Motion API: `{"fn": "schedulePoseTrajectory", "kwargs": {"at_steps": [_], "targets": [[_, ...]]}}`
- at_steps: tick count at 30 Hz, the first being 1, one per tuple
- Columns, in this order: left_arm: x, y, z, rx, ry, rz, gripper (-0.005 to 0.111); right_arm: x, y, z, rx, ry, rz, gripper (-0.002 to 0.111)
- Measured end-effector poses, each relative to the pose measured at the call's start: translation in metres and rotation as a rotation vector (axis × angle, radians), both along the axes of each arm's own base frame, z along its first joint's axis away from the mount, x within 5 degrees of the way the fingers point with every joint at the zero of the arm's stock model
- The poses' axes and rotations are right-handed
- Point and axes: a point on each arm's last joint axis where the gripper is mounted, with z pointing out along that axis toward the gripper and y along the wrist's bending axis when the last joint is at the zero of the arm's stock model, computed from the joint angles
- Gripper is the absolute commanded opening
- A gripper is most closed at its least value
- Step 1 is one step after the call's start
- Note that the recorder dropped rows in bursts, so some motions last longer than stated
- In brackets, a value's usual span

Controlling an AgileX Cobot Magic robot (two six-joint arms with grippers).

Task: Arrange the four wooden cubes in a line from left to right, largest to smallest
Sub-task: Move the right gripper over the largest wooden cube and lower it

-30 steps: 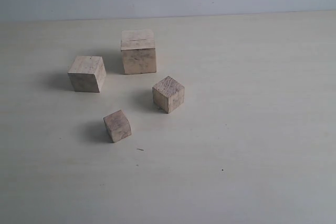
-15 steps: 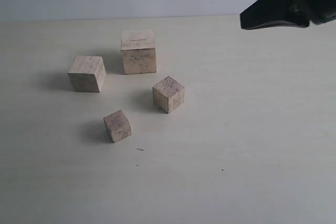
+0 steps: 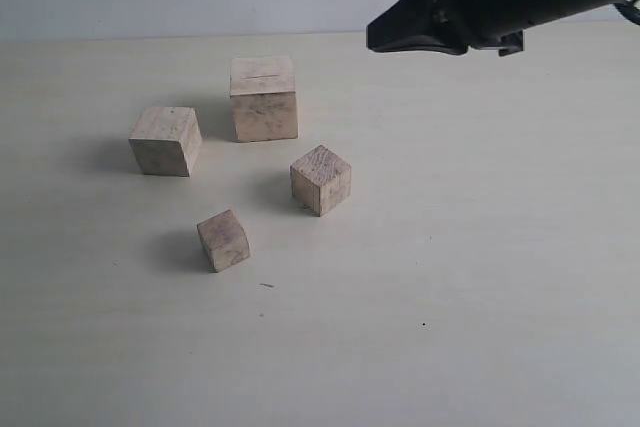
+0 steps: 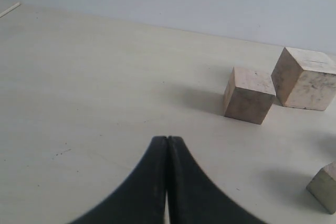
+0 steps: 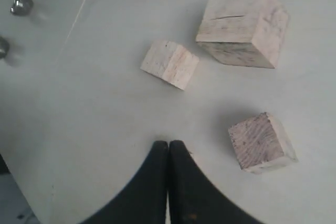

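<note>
Now the right claw point(image 3: 378, 37), clenched on nothing, swings in over the desk point(image 3: 480, 247) toward the four unmoved wooden cubes point(image 3: 321, 179): sorting is just starting.

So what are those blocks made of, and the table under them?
The largest cube, down to the smallest cube, look like bare pale wood: matte, with grain streaks and dark smudges, no paint. The table seems a pale matte laminate or wood; faint lines, hard to tell.
</note>
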Motion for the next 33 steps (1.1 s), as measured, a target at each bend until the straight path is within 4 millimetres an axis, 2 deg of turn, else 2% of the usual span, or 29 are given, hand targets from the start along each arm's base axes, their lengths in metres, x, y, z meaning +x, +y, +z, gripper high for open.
{"fn": "schedulePoseTrajectory", "kwargs": {"at_steps": [6, 11, 14, 17, 19, 22, 25, 33], "targets": [[0.000, 0.000, 0.000, 0.000, 0.000, 0.000, 0.000, 0.007, 0.052, 0.002, -0.250, -0.081, 0.039, 0.003], [0.000, 0.000, 0.000, 0.000, 0.000, 0.000, 0.000, 0.014, 0.094, -0.001, -0.423, -0.125, 0.007, 0.018], [0.000, 0.000, 0.000, 0.000, 0.000, 0.000, 0.000, 0.020, 0.117, -0.005, -0.478, -0.128, -0.009, 0.030], [0.000, 0.000, 0.000, 0.000, 0.000, 0.000, 0.000, 0.027, 0.138, -0.013, -0.496, -0.129, -0.006, 0.050], [0.000, 0.000, 0.000, 0.000, 0.000, 0.000, 0.000, 0.032, 0.150, -0.020, -0.495, -0.127, -0.003, 0.067], [0.000, 0.000, 0.000, 0.000, 0.000, 0.000, 0.000, 0.042, 0.163, -0.022, -0.484, -0.148, -0.006, 0.090], [0.000, 0.000, 0.000, 0.000, 0.000, 0.000, 0.000, 0.052, 0.173, -0.022, -0.469, -0.176, -0.012, 0.102], [0.000, 0.000, 0.000, 0.000, 0.000, 0.000, 0.000, 0.077, 0.187, -0.035, -0.534, -0.251, -0.034, 0.104]]}}
